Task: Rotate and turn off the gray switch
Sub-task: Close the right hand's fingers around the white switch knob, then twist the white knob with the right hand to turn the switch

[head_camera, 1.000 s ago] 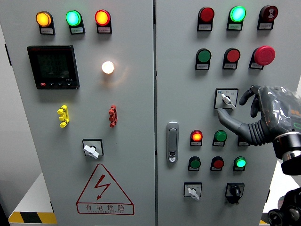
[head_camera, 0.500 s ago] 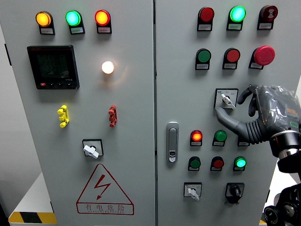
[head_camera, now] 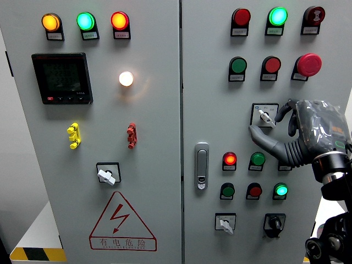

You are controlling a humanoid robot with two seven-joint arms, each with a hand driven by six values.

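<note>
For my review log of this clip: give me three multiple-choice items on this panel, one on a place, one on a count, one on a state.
1. Where is the gray rotary switch nearest the robot's right hand?
A. left door, below the display
B. right door, below the round green and red buttons
C. beside the door handle

2. How many lamps form the left door's top row?
A. two
B. three
C. five

3. The right hand is:
A. open beside the switch
B. resting low
C. pressing the mushroom button

Key: 1 B, it sits under those buttons; 2 B, orange, green, red; 3 A, fingers spread.

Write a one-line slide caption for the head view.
Right robot hand reaches with open fingers for the gray rotary switch on the right cabinet door, thumb just below it.
</note>
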